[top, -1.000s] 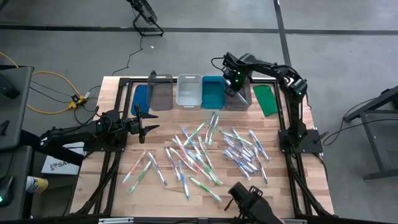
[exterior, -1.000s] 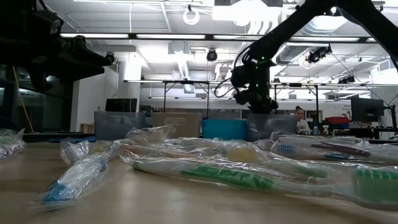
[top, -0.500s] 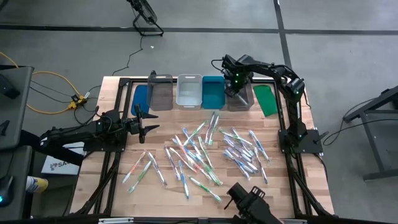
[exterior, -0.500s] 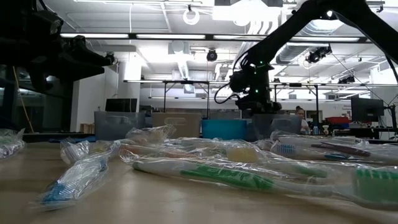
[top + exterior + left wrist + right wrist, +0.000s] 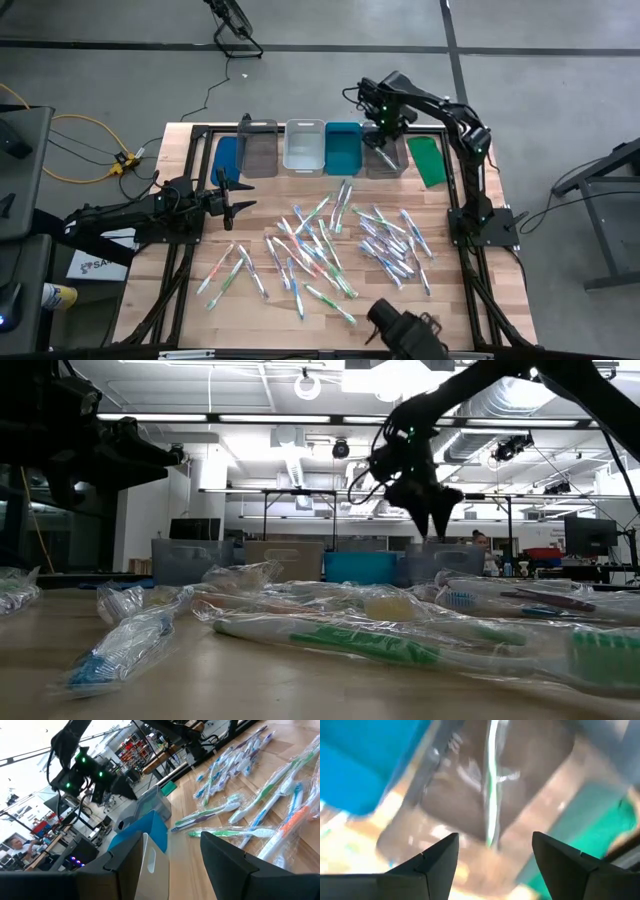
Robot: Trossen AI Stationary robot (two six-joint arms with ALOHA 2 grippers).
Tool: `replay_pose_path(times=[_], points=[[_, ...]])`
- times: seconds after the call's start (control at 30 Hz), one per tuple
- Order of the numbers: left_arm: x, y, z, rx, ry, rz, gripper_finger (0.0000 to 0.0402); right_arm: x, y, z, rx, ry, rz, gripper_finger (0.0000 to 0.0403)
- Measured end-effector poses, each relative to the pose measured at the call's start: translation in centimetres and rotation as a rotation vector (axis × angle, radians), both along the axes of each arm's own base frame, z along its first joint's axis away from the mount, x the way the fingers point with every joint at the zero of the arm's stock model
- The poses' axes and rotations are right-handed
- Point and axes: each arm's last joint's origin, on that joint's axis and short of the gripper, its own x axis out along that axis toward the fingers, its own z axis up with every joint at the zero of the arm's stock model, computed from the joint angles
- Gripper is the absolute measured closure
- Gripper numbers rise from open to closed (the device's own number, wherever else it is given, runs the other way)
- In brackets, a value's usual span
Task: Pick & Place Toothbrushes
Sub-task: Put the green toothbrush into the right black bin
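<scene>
Toothbrushes point(image 5: 330, 240) lay scattered mid-table in the high view, pointing every way; one green-striped toothbrush point(image 5: 491, 780) lay lengthwise in the grey bin point(image 5: 530, 785). Right gripper point(image 5: 383, 128), fingers apart, hung above it at upper right; left gripper point(image 5: 237, 195), fingers apart, waited at left. The letters "SA" showed on a white sign at left.

Glossy film-wrapped toothbrushes point(image 5: 330, 240) lie on wood-plank table point(image 5: 190, 300).

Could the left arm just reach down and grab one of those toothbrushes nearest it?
Probably yes: the left gripper hangs open beside the toothbrushes, with nothing between them on the table.
</scene>
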Motion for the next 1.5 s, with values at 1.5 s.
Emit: replay_pose_path(times=[1.5], points=[[0.0, 0.0, 0.0, 0.000, 0.000, 0.000, 0.0208, -2.9, 26.9, -5.3, -0.174, -0.140, 0.188, 0.0156]])
